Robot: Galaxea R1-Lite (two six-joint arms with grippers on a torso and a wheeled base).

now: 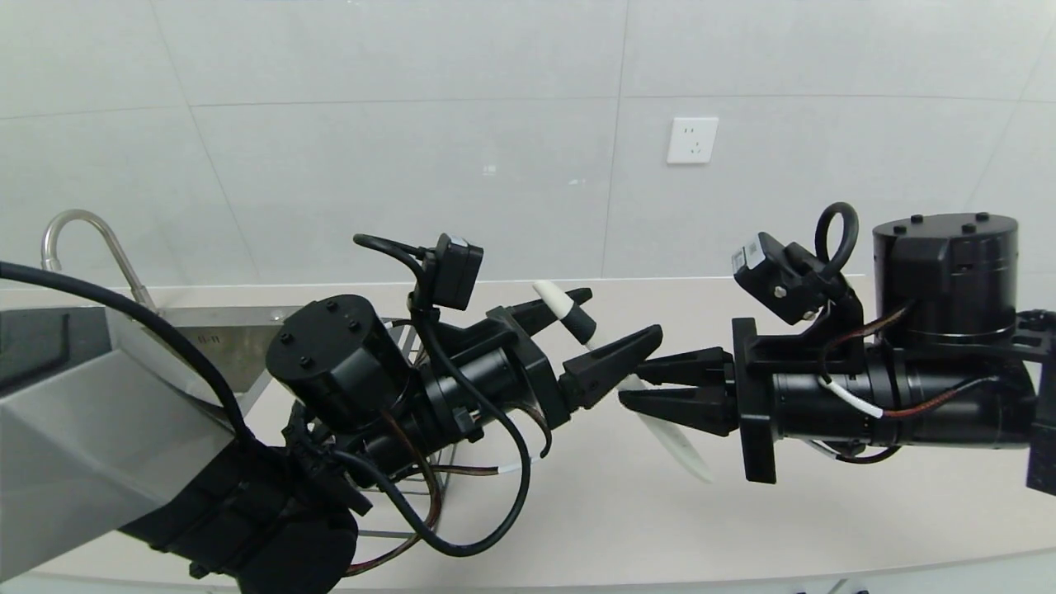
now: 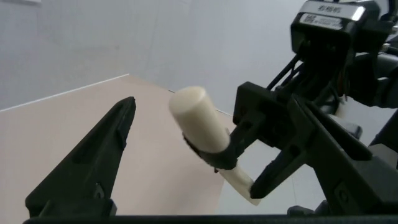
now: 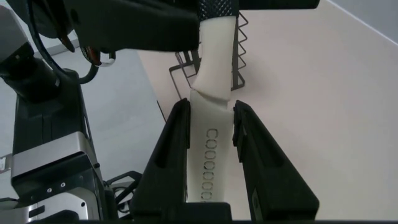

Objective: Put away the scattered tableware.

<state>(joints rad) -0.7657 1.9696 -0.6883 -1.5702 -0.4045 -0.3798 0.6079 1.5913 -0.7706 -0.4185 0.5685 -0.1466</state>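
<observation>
We're holding the white utensil [image 3: 208,140] up in the air above the beige countertop [image 1: 825,511], with the right gripper [image 1: 634,386] clamping its flat blade and the left gripper [image 1: 624,312] gaping wide around the handle, not squeezing it. If the right is letting go before the left is biting, we're guessing it's slipping and dropping. A wire rack [image 3: 237,53], steel sink [image 1: 206,338] and faucet [image 1: 74,227] are sitting left, against the tiled wall with its outlet [image 1: 692,140].
</observation>
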